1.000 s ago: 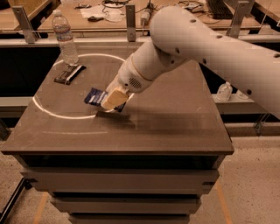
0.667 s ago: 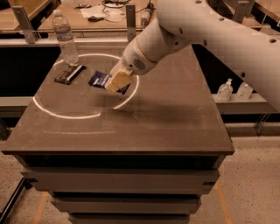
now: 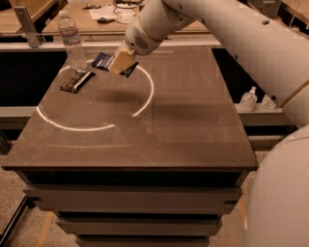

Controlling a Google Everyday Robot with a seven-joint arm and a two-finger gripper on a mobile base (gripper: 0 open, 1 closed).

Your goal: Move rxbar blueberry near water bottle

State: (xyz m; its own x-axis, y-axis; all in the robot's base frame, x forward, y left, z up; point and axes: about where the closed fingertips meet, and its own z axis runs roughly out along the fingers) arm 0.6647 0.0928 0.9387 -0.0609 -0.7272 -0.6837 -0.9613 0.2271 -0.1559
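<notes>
My gripper [image 3: 119, 63] is shut on the rxbar blueberry [image 3: 103, 60], a flat dark navy wrapper that sticks out to the left of the tan fingers [image 3: 122, 60]. It holds the bar above the far left part of the table [image 3: 183, 125]. The water bottle [image 3: 71, 42], clear with a white cap, stands upright near the table's far left corner, a short way left of the held bar.
A narrow black bar with white edges [image 3: 76, 82] lies on the table in front of the bottle. A white arc [image 3: 145, 96] of light is reflected in the tabletop. Small nozzle bottles [image 3: 248, 100] stand on a lower shelf at the right. A cluttered desk [image 3: 101, 12] lies behind.
My gripper has carried the navy bar up and toward the far left, from the table's left middle to close beside the water bottle.
</notes>
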